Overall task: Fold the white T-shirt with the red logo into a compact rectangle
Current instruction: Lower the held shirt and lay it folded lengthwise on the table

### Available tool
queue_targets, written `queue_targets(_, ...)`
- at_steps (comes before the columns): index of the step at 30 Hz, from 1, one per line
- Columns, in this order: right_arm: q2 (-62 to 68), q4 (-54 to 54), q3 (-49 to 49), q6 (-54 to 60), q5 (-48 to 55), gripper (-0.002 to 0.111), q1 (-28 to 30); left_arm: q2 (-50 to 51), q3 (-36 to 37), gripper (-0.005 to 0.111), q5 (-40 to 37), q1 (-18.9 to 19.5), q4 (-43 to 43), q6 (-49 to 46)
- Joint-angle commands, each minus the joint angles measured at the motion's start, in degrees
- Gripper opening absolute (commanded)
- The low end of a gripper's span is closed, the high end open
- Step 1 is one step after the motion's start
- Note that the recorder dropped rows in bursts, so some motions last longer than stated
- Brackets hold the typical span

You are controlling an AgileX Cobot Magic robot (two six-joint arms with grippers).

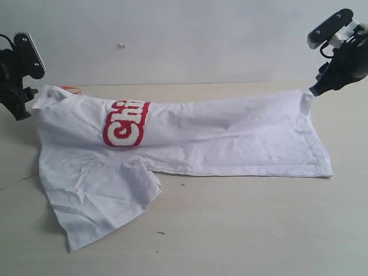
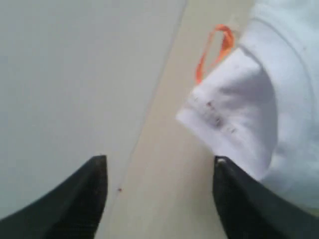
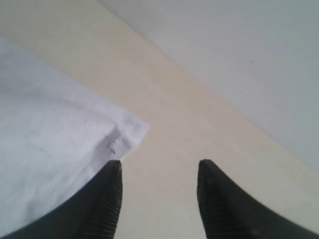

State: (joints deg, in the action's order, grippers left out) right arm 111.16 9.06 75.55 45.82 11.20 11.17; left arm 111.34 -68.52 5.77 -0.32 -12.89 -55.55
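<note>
The white T-shirt (image 1: 230, 138) lies folded lengthwise across the table, with a loose sleeve and flap (image 1: 98, 195) spilling toward the front left. The red logo (image 1: 123, 123) curls over the fold, only partly showing. An orange neck tag (image 2: 214, 50) peeks out by the collar end. My left gripper (image 2: 159, 164) is open beside the shirt's left corner (image 2: 224, 114), with only bare table between its fingers. My right gripper (image 3: 158, 167) is open next to the shirt's far right corner (image 3: 119, 134); one finger sits over the cloth edge, and nothing lies between the fingers.
The pale wooden table (image 1: 259, 230) meets a grey wall (image 1: 184, 34) close behind the shirt. The left arm (image 1: 17, 75) and right arm (image 1: 342, 57) hang over the shirt's two ends.
</note>
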Motion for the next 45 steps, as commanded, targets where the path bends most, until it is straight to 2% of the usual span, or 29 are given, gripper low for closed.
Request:
queue_targets(1,-0.5,-0.2,-0.3,-4.9,-8.4,0.051,0.1,-0.2,0.0,0.067,7.7,0.6,4.5,0.7)
queue_targets(4,-0.5,-0.2,-0.3,-8.7,-9.5,0.051,0.1,-0.2,0.0,0.059,8.0,0.6,8.8,0.9)
queue_targets(6,-0.5,-0.2,-0.3,-10.1,-7.9,0.045,0.1,-0.3,0.0,0.047,5.4,0.3,9.5,4.5)
queue_targets(7,-0.5,0.0,-0.3,-10.2,-7.0,0.040,0.1,-0.3,0.0,0.039,3.4,0.1,9.5,7.6)
queue_targets(10,-0.5,0.2,-0.3,-10.4,-1.5,0.016,0.1,-0.3,0.0,0.008,-3.2,-1.0,9.5,16.4)
queue_targets(11,-0.5,0.4,-0.3,-10.4,1.4,0.005,0.1,-0.3,0.0,0.000,-6.4,-1.5,9.5,20.0)
queue_targets(12,-0.5,1.0,-0.3,-10.4,3.6,0.000,0.1,-0.3,0.0,0.000,-8.3,-2.1,9.5,22.1)
queue_targets(14,-0.5,3.2,0.4,-10.4,8.6,0.000,0.1,-0.2,-0.3,0.000,-13.4,-3.2,9.5,24.7)
queue_targets(19,-0.4,7.9,5.0,-10.4,25.2,0.000,0.1,-0.3,-2.3,0.000,-27.4,-6.3,12.9,22.7)
queue_targets(21,-0.4,9.5,5.8,-10.4,29.3,0.000,0.1,-0.3,-2.9,0.000,-31.8,-7.4,19.2,17.0)
queue_targets(23,-0.4,10.5,5.7,-10.4,30.5,0.000,0.1,-0.3,-2.9,0.000,-35.9,-7.7,30.3,6.6)
queue_targets(25,0.0,11.1,4.8,-10.4,30.5,0.000,0.1,-0.2,-2.9,0.000,-40.8,-7.7,46.4,-5.0)
queue_targets(27,0.8,11.7,4.3,-10.4,30.5,0.000,0.1,0.2,-2.9,0.000,-44.4,-7.7,53.6,-10.4)
queue_targets(35,8.2,16.8,4.2,-9.9,30.9,0.000,0.1,5.4,-2.7,0.000,-49.8,-8.9,50.8,-7.4)
queue_targets(45,13.0,16.2,4.2,-10.5,33.4,0.000,0.1,8.3,0.6,0.000,-50.5,-9.1,32.7,4.2)
